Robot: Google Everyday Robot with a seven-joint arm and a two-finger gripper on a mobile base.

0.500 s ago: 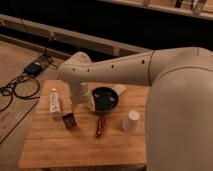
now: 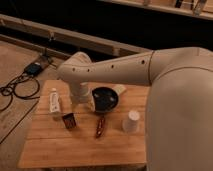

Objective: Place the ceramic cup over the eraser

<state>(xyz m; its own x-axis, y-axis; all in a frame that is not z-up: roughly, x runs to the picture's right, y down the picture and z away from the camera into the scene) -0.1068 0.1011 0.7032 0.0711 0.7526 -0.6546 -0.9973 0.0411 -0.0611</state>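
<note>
1. Wooden slats make up the desk point(image 2: 60, 150), seen from above in the camera view. A black bowl point(image 2: 105, 98) sits near its far edge and serves as the landmark.
2. White arm point(image 2: 110, 67): it reaches from the robot's bulky body on the picture's right, passes behind the bowl, bends at an elbow and drops toward the desk.
3. The end effector point(image 2: 83, 101) is at the arm's low end, just beside the bowl's picture-left rim and well above the desk. Its jaws stand apart, and neither of the task's things is in them.
4. The ceramic cup point(image 2: 131, 121) stands alone on the desk, nearer the camera than the bowl and to its picture-right, close to the robot's body and apart from the end effector.
5. The eraser point(image 2: 69, 120), dark with reddish marks, lies nearer the camera than the bowl and to its picture-left, well apart from the cup.
6. A red-and-dark stick point(image 2: 100, 126) lies just in front of the bowl, between eraser and cup.
7. A flat white tube point(image 2: 54, 102) lies to the bowl's picture-left, beyond the end effector.
8. Black cables point(image 2: 15, 90) trail on the floor, farther to the picture-left of the bowl than the desk's edge.
</note>
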